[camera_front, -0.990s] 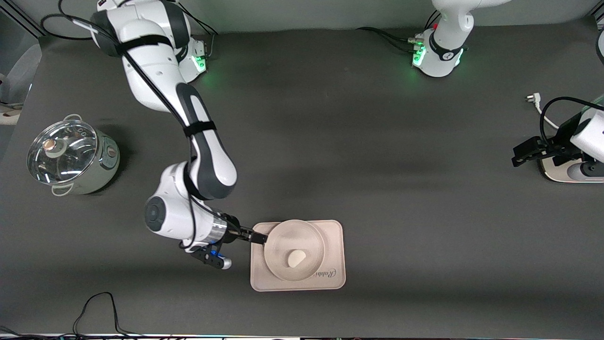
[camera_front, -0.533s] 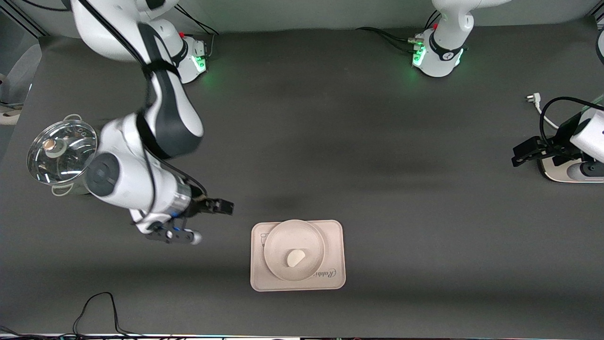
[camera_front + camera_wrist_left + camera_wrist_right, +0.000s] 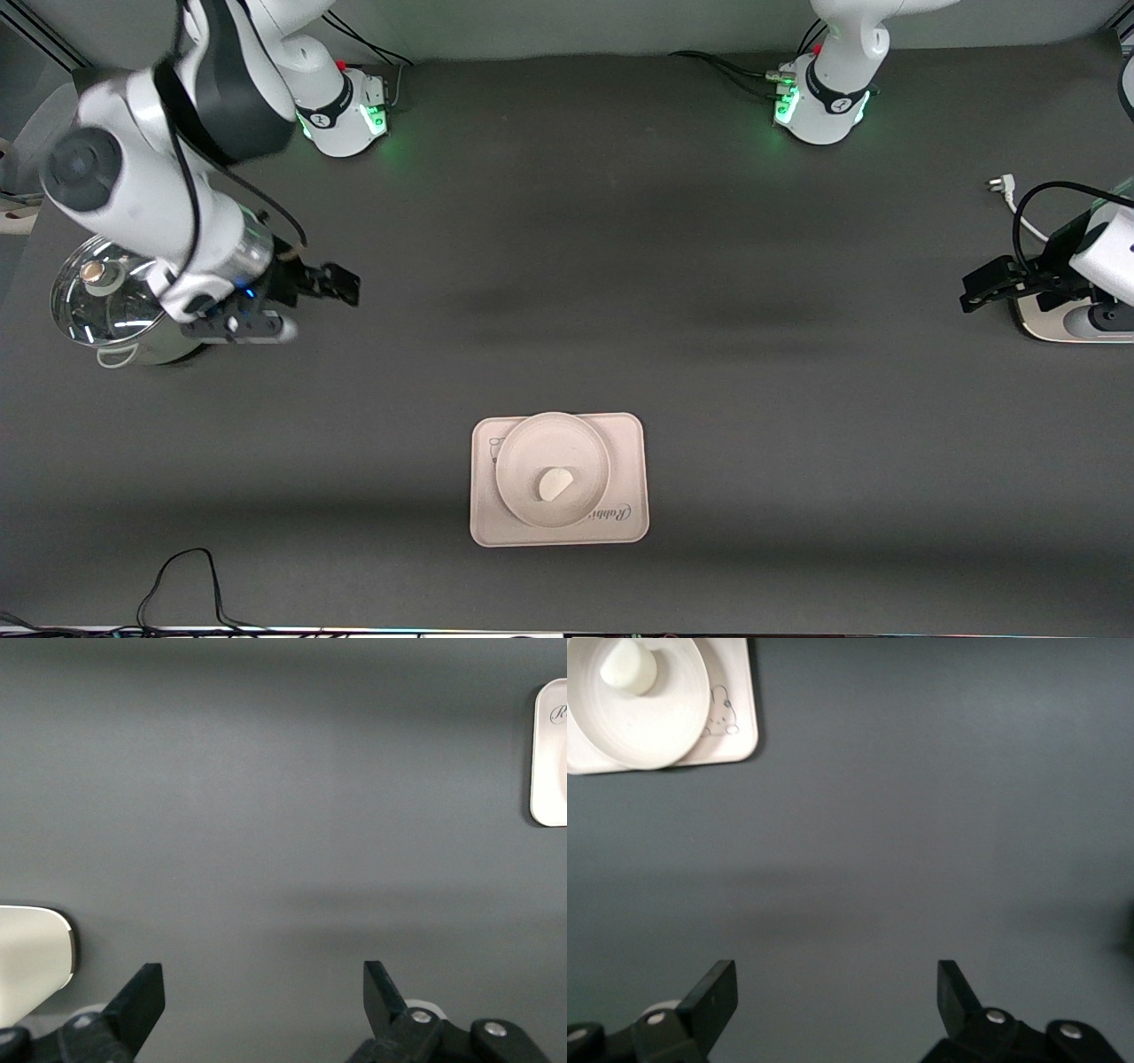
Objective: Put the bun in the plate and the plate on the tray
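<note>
The off-white bun [image 3: 555, 484] lies in the round cream plate [image 3: 530, 454], and the plate sits on the rectangular tray [image 3: 627, 441], near the front camera at mid-table. My right gripper [image 3: 341, 285] is open and empty, up over the bare mat beside the pot, well away from the tray. The right wrist view shows its open gripper [image 3: 837, 979] with the bun [image 3: 627, 666], plate [image 3: 660, 731] and tray [image 3: 737, 746] far off. My left gripper [image 3: 974, 297] waits open at its end of the table; its wrist view [image 3: 261, 979] shows a tray corner [image 3: 549, 762] and part of the white device.
An off-white pot with a glass lid [image 3: 97, 306] stands at the right arm's end, partly under that arm. A white device [image 3: 1059, 330] and a white plug [image 3: 999, 184] lie at the left arm's end. A black cable [image 3: 186, 567] loops near the front edge.
My right gripper was at the plate's rim a second ago. It has drawn away and risen toward the pot. The plate, bun and tray have stayed put. The left arm has not moved.
</note>
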Controlling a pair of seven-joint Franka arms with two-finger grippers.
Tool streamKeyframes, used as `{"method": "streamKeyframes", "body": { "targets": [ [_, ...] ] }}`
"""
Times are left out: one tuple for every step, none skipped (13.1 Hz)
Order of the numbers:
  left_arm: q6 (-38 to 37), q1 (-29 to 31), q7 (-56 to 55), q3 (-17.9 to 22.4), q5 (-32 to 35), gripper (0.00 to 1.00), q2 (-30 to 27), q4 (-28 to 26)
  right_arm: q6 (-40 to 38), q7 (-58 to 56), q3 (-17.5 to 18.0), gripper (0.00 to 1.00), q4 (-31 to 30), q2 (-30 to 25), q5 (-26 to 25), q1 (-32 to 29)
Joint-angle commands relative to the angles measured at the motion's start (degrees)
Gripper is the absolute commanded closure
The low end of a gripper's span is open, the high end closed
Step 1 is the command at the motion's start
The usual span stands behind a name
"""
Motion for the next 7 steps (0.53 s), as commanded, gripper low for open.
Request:
{"method": "streamKeyframes", "body": {
  "targets": [
    [-0.6, -0.3, -0.2, 0.0, -0.1, 0.00, -0.6, 0.1, -1.2, -0.5, -0.2, 0.00, -4.5, -5.9, -2.3, 0.6],
    [-0.6, -0.3, -0.2, -0.1, 0.1, 0.00, -0.8, 0.1, -1.2, -0.5, -0.2, 0.00, -4.5, -6.7, -2.3, 0.4],
    [-0.6, -0.3, -0.2, -0.2, 0.1, 0.00, -0.9, 0.1, -1.2, -0.5, -0.3, 0.00, -4.3, -6.8, -2.3, 0.2],
    [-0.6, -0.3, -0.2, -0.2, 0.1, 0.00, -0.9, 0.0, -1.2, -0.5, -0.9, 0.00, -4.3, -6.8, -2.3, 0.2],
    [-0.6, -0.2, -0.2, -0.1, 0.1, 0.00, -0.7, 0.0, -1.2, -0.6, -1.2, 0.00, -4.2, -6.8, -2.3, 0.2],
    [-0.7, -0.1, -0.2, -0.1, 0.1, 0.00, -0.7, 0.0, -1.2, -0.9, -2.2, 0.00, -4.0, -6.8, -2.3, 0.2],
    [-0.7, -0.2, -0.3, -0.1, 0.1, 0.00, -0.8, 0.0, -0.9, -1.0, -2.2, 0.00, -3.9, -6.6, -2.4, -0.5]
  ]
}}
